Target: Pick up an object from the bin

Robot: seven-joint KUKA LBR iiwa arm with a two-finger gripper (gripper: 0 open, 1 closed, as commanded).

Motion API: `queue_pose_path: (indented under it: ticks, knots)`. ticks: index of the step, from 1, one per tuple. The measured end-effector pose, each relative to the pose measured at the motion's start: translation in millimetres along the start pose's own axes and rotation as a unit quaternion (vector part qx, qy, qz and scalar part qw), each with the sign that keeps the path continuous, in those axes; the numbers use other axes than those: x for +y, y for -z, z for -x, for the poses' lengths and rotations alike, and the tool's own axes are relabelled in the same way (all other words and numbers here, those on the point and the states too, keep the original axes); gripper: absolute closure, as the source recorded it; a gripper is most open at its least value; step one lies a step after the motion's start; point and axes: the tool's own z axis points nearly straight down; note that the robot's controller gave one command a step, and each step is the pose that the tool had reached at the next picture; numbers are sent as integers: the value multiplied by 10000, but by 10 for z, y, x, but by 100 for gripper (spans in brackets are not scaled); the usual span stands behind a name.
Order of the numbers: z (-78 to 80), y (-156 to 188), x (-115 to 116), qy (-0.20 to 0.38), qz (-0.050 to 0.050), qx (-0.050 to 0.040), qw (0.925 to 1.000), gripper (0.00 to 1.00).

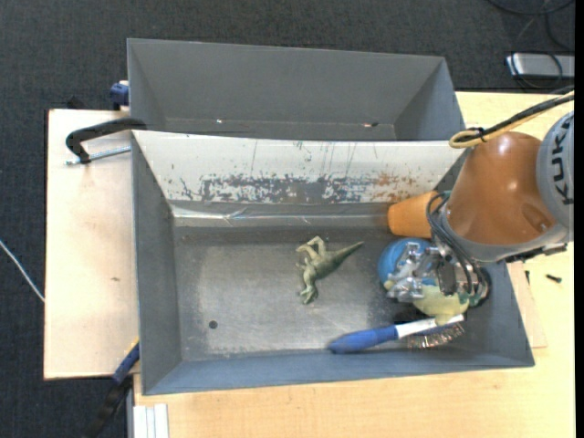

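Near the right front corner lies a blue-handled brush (374, 337). Just behind it the gripper (422, 276) sits low over a round blue object (392, 259), hiding its right side; how wide the gripper stands cannot be told. Left of it lies a green toy dinosaur (315, 265), and beyond is an orange piece (408, 217).

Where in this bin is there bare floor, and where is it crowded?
The left half of the bin floor is bare, from the left wall to the green toy dinosaur. Crowded at the right: the claw by a blue round thing, an orange piece and a blue-handled brush.
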Motion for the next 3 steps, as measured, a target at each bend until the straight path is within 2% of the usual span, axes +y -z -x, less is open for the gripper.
queue_pose_path:
  ticks: [1,2,3]
  knots:
    - [-39,917,100,44,-4,-30,10000,100]
    - [-60,-37,223,1492,12,54,9888,100]
    - [270,-251,193,1846,11,29,9828,100]
